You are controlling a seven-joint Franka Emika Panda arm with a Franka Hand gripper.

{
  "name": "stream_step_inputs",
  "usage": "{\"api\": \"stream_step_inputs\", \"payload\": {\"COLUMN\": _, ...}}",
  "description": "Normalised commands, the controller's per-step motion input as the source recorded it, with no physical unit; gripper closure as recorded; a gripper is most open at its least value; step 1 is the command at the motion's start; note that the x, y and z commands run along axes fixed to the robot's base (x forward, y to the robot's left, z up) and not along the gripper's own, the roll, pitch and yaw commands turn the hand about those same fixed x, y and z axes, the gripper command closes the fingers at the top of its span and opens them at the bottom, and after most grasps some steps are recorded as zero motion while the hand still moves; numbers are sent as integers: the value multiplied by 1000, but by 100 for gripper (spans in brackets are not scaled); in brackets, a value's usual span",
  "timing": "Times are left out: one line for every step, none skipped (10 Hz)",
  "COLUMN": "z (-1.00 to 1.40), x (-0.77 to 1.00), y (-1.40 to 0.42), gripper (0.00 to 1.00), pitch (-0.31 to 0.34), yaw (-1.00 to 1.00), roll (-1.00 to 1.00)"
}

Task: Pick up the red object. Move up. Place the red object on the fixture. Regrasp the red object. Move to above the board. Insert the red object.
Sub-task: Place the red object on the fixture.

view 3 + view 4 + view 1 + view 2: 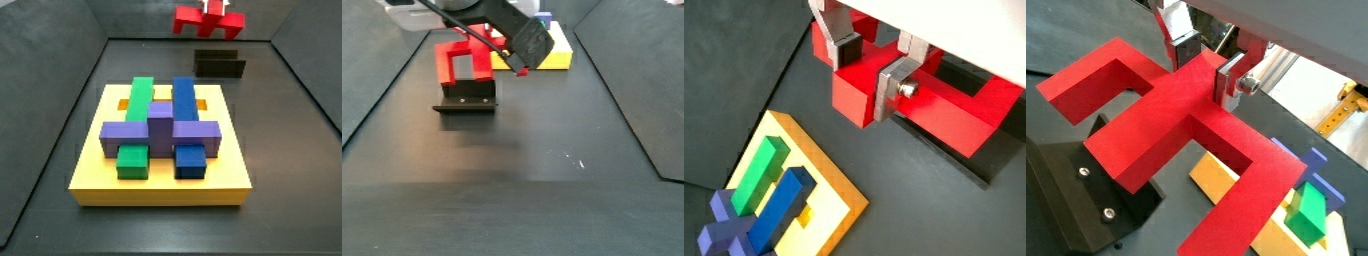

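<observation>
I am reading no text, label, brand or number anywhere: nothing on the red object, the gripper clamping it, the fixture or the board.

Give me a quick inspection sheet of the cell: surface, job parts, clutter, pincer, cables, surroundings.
Surface: dark floor, bare apart from the parts.
Red object: held in the pincer, above the fixture; whether it touches the fixture cannot be told.
Board: yellow, carrying the green block, blue block and purple block.
Clutter: nothing seen.
Pincer: fingers clamped on the red object's centre tab.
Cables: a black one at the pincer.
Surroundings: dark walls around the floor; yellow frame beyond it in a wrist view.
</observation>
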Motion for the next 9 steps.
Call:
{"api": "stream_step_inputs", "payload": {"z": -74, "x": 1000, "y": -223, "gripper": 100, "pitch": -109, "yaw": 0, "roll": -60}}
{"api": "stream_step_inputs", "payload": {"z": 0, "x": 1000, "y": -220, "gripper": 100, "pitch": -134, "yaw": -26, "roll": -146}}
{"api": "stream_step_inputs", "payload": {"z": 0, "x": 937, "y": -166, "gripper": 100, "pitch": -206, "yaw": -126, "roll": -249}}
{"api": "stream_step_inputs", "payload": {"z": -169, "x": 883, "y": -94, "gripper": 100, "pitch": -286, "yaw": -183, "roll": -166}}
{"api": "stream_step_inputs", "payload": {"z": -214, "x": 900, "y": -109, "gripper": 100, "pitch": -280, "yaw": -171, "roll": -126}}
{"api": "stream_step_inputs", "payload": {"z": -271, "x": 914, "y": -111, "gripper": 100, "pitch": -289, "yaw": -160, "roll": -123}}
{"api": "stream_step_inputs", "payload": {"z": -394, "x": 731, "y": 0, "gripper": 100, "pitch": -249, "yaw": -234, "roll": -97}}
{"api": "stream_step_inputs", "payload": {"z": -246, "x": 477, "y": -37, "gripper": 100, "pitch": 0, "yaw": -74, "roll": 0}}
{"api": "stream_step_inputs", "payload": {"z": -80, "x": 197, "y": -69, "gripper": 100, "pitch": 43, "yaw": 0, "roll": 171}}
